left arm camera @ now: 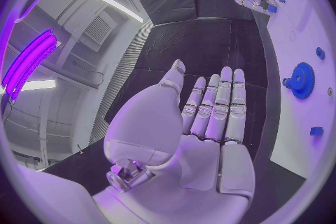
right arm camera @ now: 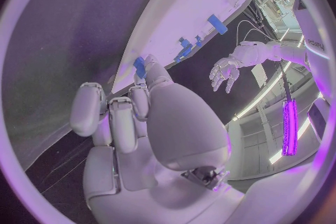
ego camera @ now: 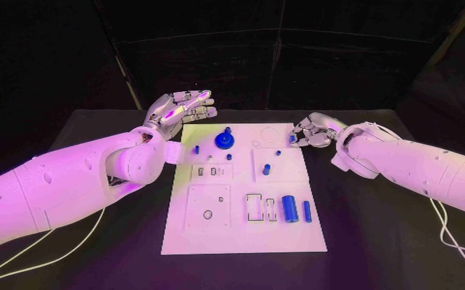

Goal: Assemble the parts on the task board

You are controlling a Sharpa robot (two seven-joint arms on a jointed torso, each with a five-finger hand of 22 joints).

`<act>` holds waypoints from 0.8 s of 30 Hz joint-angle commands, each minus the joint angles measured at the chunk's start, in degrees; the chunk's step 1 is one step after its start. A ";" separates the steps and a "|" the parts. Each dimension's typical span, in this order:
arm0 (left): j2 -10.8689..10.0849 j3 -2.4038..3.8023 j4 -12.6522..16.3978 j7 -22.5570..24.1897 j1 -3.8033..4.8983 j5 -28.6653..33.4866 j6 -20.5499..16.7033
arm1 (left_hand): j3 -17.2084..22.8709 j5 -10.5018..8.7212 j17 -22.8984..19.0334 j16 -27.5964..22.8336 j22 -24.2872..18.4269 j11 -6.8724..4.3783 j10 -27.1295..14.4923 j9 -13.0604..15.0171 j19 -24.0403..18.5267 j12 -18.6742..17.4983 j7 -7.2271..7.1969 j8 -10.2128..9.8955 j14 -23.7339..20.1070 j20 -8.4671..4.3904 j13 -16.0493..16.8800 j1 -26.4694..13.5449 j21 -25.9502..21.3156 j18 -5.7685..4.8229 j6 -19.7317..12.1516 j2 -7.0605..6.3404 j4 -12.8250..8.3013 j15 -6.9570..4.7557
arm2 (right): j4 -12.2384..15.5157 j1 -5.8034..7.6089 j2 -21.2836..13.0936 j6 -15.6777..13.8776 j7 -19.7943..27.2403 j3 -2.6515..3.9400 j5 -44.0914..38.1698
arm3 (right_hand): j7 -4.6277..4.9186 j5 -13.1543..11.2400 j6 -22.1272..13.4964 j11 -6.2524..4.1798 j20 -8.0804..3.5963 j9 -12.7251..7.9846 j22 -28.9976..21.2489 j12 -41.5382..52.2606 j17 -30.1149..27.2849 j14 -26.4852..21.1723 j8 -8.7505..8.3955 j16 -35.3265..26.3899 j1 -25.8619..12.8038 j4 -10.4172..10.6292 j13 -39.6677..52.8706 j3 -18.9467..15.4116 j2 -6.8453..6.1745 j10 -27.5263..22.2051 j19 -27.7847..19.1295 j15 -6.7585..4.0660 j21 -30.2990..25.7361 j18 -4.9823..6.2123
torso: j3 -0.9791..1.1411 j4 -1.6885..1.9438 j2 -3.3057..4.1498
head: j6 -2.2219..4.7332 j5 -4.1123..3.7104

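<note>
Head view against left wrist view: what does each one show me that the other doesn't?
Head view alone: the two blue cylinders lying at the near end of the task board. Left wrist view alone: the left hand from behind, palm empty, fingers straight. Both: the blue gear on the board, and the right hand at the board's edge pinching a small blue part.

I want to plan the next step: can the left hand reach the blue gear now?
Probably yes. The left hand is open beside the board's far left corner, and only a small blue part lies between it and the gear.
</note>
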 commanded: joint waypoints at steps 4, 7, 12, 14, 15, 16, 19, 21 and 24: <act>0.05 0.05 -0.06 0.22 0.08 -0.05 0.68 | -0.06 0.20 -0.08 -0.21 -0.07 -0.20 -0.08 -0.02 0.32 -0.18 2.45 -0.29 0.29 -0.10 -0.02 0.50 -0.41 0.37 -0.10 0.07 -0.47 0.23 | -0.06 0.05 0.26 -0.81 -1.41 0.03 -0.56 | -0.52 -0.89 1.49 -1.78 -0.31 -0.02 0.31 0.54 8.50 4.60 0.61 0.33 0.23 -0.18 -0.46 1.26 1.09 2.02 0.55 -0.80 0.50 -0.08 | 0.00 0.01 -0.03 | 0.16 -0.01; 0.02 0.05 -0.08 0.20 0.09 -0.05 0.67 | -0.06 0.20 -0.08 -0.21 -0.07 -0.20 -0.08 -0.02 0.32 -0.18 2.45 -0.29 0.29 -0.10 -0.02 0.50 -0.41 0.37 -0.10 0.07 -0.47 0.23 | -0.02 0.04 0.19 -1.79 -1.71 0.03 -0.74 | -0.88 -2.16 2.34 -2.10 -0.56 0.02 0.41 0.57 8.55 4.61 0.92 0.35 0.48 -0.53 -0.42 2.39 1.70 2.12 0.61 -1.07 0.55 -0.09 | 0.00 0.01 -0.03 | 0.06 -0.06; 0.02 0.05 -0.09 0.18 0.09 -0.05 0.66 | -0.06 0.20 -0.08 -0.21 -0.07 -0.20 -0.08 -0.02 0.32 -0.18 2.45 -0.29 0.29 -0.10 -0.02 0.50 -0.41 0.37 -0.10 0.07 -0.47 0.23 | 0.27 0.03 0.07 -3.91 -1.53 0.03 -1.12 | -1.37 -2.72 3.41 -2.52 -0.90 0.10 1.08 0.78 8.83 4.68 1.42 0.47 0.82 -1.15 -0.18 4.00 2.31 2.42 0.96 -1.44 0.87 -0.22 | 0.03 -0.03 -0.05 | 0.17 -0.10; 0.04 0.05 -0.07 0.18 0.09 -0.05 0.69 | -0.06 0.20 -0.08 -0.21 -0.07 -0.20 -0.08 -0.02 0.32 -0.18 2.45 -0.29 0.29 -0.10 -0.02 0.50 -0.41 0.37 -0.10 0.07 -0.47 0.23 | 0.52 0.03 0.01 -4.87 -1.42 0.03 -1.39 | -1.43 -2.76 3.51 -2.58 -0.97 0.09 1.37 0.87 8.96 4.71 1.46 0.53 0.87 -1.32 -0.09 4.39 2.37 2.53 1.12 -1.50 1.00 -0.28 | 0.01 -0.05 -0.07 | 0.17 -0.02; 0.03 0.05 -0.06 0.17 0.09 -0.05 0.69 | -0.06 0.20 -0.08 -0.21 -0.07 -0.20 -0.08 -0.02 0.32 -0.18 2.45 -0.29 0.29 -0.10 -0.02 0.50 -0.41 0.37 -0.10 0.07 -0.47 0.23 | 0.80 0.03 -0.09 -5.50 -1.35 0.03 -1.53 | -1.45 -2.78 3.55 -2.61 -1.01 0.07 1.58 0.97 9.02 4.73 1.48 0.56 0.89 -1.41 0.01 4.64 2.41 2.63 1.23 -1.54 1.11 -0.32 | 0.02 -0.05 -0.07 | 0.17 -0.01; 0.03 0.05 -0.05 0.17 0.09 -0.05 0.68 | -0.06 0.20 -0.08 -0.21 -0.07 -0.20 -0.08 -0.02 0.32 -0.18 2.45 -0.29 0.29 -0.10 -0.02 0.50 -0.41 0.37 -0.10 0.07 -0.47 0.23 | 1.21 0.03 -0.27 -6.10 -1.31 0.03 -1.64 | -1.46 -2.77 3.56 -2.63 -1.05 0.06 1.74 1.05 9.07 4.74 1.48 0.58 0.90 -1.50 0.10 4.85 2.43 2.71 1.32 -1.56 1.18 -0.35 | 0.03 -0.06 -0.08 | 0.16 0.07; -0.02 0.05 -0.05 0.17 0.09 -0.05 0.57 | -0.04 0.19 -0.09 -0.22 -0.07 -0.19 -0.09 -0.03 0.33 -0.18 2.46 -0.29 0.29 -0.10 -0.03 0.50 -0.43 0.37 -0.10 0.10 -0.51 0.23 | 2.96 0.04 -1.01 -7.39 -1.47 0.04 -2.19 | -1.47 -2.65 3.57 -2.66 -1.14 0.00 1.95 1.13 9.24 4.78 1.46 0.66 0.91 -1.80 0.21 5.61 2.47 2.84 1.43 -1.62 1.29 -0.40 | 0.04 -0.05 -0.13 | 0.23 -0.10; -0.06 0.05 -0.04 0.20 0.08 -0.05 0.51 | -0.04 0.19 -0.09 -0.22 -0.07 -0.19 -0.09 -0.03 0.33 -0.19 2.46 -0.29 0.29 -0.10 -0.03 0.50 -0.43 0.37 -0.11 0.10 -0.51 0.23 | 4.64 0.05 -1.64 -8.30 -1.80 0.05 -2.71 | -1.46 -2.66 3.56 -2.66 -1.17 -0.03 2.01 1.15 9.27 4.79 1.44 0.68 0.86 -1.97 0.25 6.10 2.50 2.89 1.46 -1.63 1.33 -0.41 | -0.03 -0.11 -0.20 | 0.24 -0.10; -0.09 0.05 -0.04 0.23 0.08 -0.05 0.47 | -0.04 0.19 -0.09 -0.22 -0.07 -0.19 -0.09 -0.03 0.34 -0.19 2.46 -0.30 0.29 -0.10 -0.03 0.50 -0.43 0.37 -0.11 0.11 -0.51 0.23 | 7.96 0.08 -2.80 -9.84 -3.05 0.07 -3.35 | -1.42 -2.83 3.50 -2.63 -1.19 -0.08 2.09 1.12 9.32 4.80 1.38 0.70 0.64 -2.09 0.24 6.53 2.35 2.90 1.50 -1.62 1.37 -0.43 | -0.06 -0.16 -0.32 | 0.41 -0.01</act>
